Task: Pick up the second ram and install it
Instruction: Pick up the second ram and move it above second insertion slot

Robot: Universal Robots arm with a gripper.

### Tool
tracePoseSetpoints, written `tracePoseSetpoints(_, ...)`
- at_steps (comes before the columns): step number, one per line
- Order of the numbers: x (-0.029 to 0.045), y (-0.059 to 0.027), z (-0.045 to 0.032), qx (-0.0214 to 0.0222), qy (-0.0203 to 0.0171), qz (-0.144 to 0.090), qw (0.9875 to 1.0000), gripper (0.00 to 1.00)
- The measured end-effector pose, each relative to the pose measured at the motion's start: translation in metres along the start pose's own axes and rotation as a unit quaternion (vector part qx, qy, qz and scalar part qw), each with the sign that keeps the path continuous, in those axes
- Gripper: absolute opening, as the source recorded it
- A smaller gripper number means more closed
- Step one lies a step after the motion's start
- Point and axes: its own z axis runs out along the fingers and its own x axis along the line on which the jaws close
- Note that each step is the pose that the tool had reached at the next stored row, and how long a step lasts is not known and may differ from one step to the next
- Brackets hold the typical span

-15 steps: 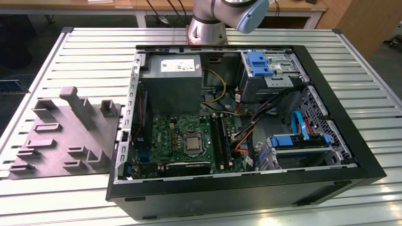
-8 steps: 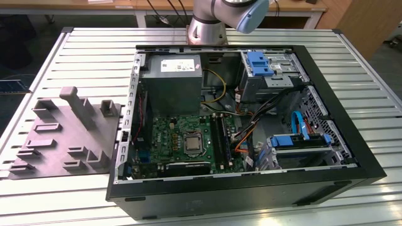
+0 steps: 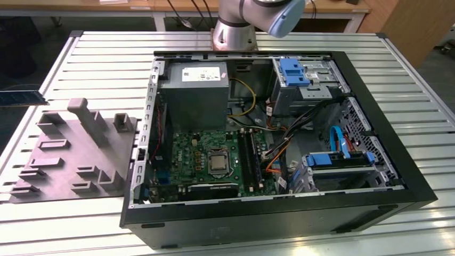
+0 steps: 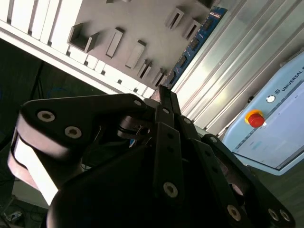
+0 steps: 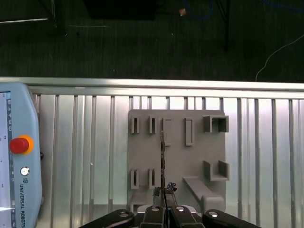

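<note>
In the exterior view an open case point(image 3: 284, 226) lies on its side on the slatted worktop point(image 3: 106, 58), the green motherboard point(image 3: 192, 152) showing inside. The arm point(image 3: 249, 16) rises behind the case. A grey fixture point(image 3: 53, 160) with raised slots sits on the worktop just beside the case, on the exterior view's left. The ram point(image 3: 20, 97), a dark blue stick, shows at the picture's left edge, beyond the fixture and well apart from the case.

In the second wrist view the dark gripper point(image 4: 164, 92) narrows to its fingers point(image 4: 170, 102), which are clenched on one end of the ram point(image 4: 197, 40). The blue board with its black chips reaches out from them, with the fixture point(image 4: 118, 19) and the worktop point(image 4: 237, 61) behind it. A pendant point(image 4: 280, 137) with a red button point(image 4: 255, 118) lies nearby.

In the first wrist view the ram point(image 5: 162, 152) is seen edge-on as a thin dark line running out from the gripper point(image 5: 164, 197), crossing the fixture point(image 5: 199, 156). The pendant point(image 5: 19, 190) rests on the worktop point(image 5: 76, 142) beside the fixture, and dark floor point(image 5: 142, 47) lies past the worktop's edge.
</note>
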Motion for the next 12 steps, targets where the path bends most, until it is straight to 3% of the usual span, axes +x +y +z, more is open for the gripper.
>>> tracePoseSetpoints(12, 0.0, -0.0332, -0.0014, 0.0, 0.0, 0.0, 1.0, 0.11)
